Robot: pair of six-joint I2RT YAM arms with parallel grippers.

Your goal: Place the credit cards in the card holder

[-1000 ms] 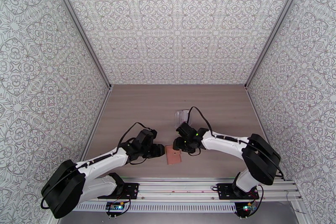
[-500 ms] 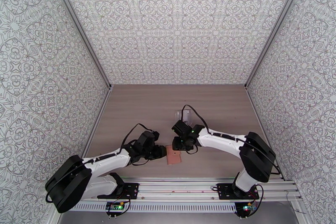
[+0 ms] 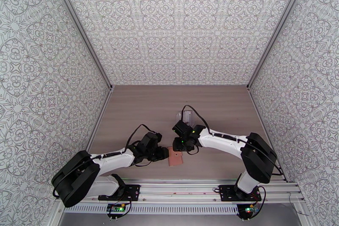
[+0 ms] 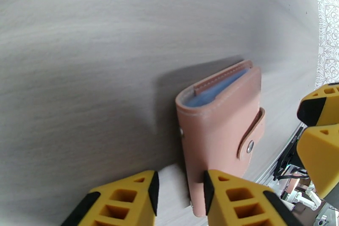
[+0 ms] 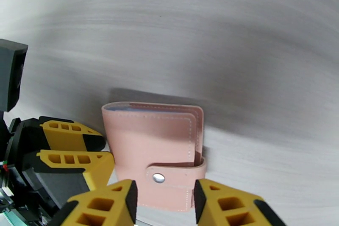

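Flanking card holder [image 3: 175, 156]: 2 low arms [image 3: 114, 160]

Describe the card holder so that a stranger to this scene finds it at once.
On the wooden table, look near the front edge, between the left gripper and the right gripper. The card holder lies flat there, closed by its snap tab: pinkish-brown and leather-like, unlike the clear plastic box farther back.

The card holder [image 5: 152, 138] is pinkish-brown, blue-grey inside; the table [image 5: 212, 32] grey wood-grain.
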